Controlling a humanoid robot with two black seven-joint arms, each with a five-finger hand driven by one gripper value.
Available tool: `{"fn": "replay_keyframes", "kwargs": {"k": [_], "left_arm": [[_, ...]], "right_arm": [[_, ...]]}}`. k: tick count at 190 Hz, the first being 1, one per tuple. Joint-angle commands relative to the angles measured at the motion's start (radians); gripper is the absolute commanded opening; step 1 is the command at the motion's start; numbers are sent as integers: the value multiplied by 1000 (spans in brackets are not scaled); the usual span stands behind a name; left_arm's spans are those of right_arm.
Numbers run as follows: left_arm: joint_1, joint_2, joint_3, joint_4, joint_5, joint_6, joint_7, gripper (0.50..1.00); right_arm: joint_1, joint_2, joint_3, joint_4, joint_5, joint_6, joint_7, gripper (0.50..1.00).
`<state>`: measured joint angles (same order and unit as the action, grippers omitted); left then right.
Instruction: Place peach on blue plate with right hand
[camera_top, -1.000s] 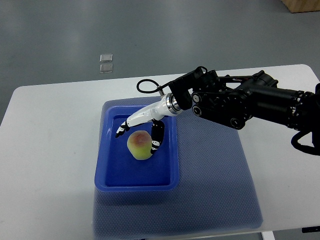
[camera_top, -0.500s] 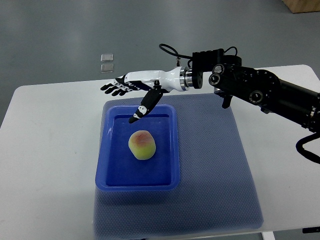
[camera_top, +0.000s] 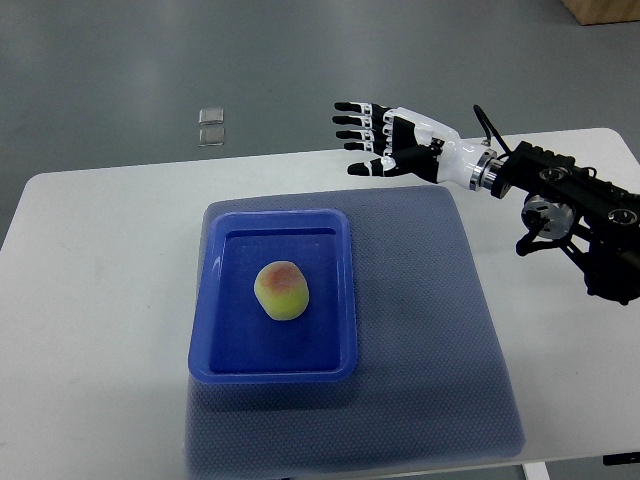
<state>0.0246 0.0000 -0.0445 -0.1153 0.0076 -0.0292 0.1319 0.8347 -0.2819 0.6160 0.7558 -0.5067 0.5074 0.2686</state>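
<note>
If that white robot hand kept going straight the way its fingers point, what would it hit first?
Probably nothing: the right hand points left along the table's far edge, beyond the blue plate and peach. Its height is unclear.

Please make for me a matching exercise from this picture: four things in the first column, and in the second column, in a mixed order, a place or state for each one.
Column one:
1. peach
2. blue plate
3. right hand
4. mat

Column two:
A. lies flat on the white table, under the plate
B. open, fingers spread, above the table's far edge
C. rests in the middle of the plate
D. sits on the mat's left part

Pairs: 1-C, 2-D, 3-B, 4-A
</note>
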Motion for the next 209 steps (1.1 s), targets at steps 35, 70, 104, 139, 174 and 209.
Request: {"fn": "replay_keyframes", "kwargs": {"k": [35,70,104,139,174,209], "left_arm": [[0,0,0,-1,0,0,0,1000],[0,0,0,0,0,0,0,1000],[0,0,0,0,0,0,0,1000],[0,0,0,-1,0,0,0,1000],[0,0,0,0,0,0,0,1000],[0,0,0,0,0,0,0,1000]], "right_arm": [[-69,-14,-1,-98,250,-26,-25,926],[-88,-10,-7,-125,278,-23,-37,926],[-101,-6,-7,-125,278,-26,-45,926],[-117,-8,-9,-125,278,-12,-43,928],[-121,-8,-10,-124,278,-9,-43,928],[-123,-14,-6,-124,278,14,-43,928]]}}
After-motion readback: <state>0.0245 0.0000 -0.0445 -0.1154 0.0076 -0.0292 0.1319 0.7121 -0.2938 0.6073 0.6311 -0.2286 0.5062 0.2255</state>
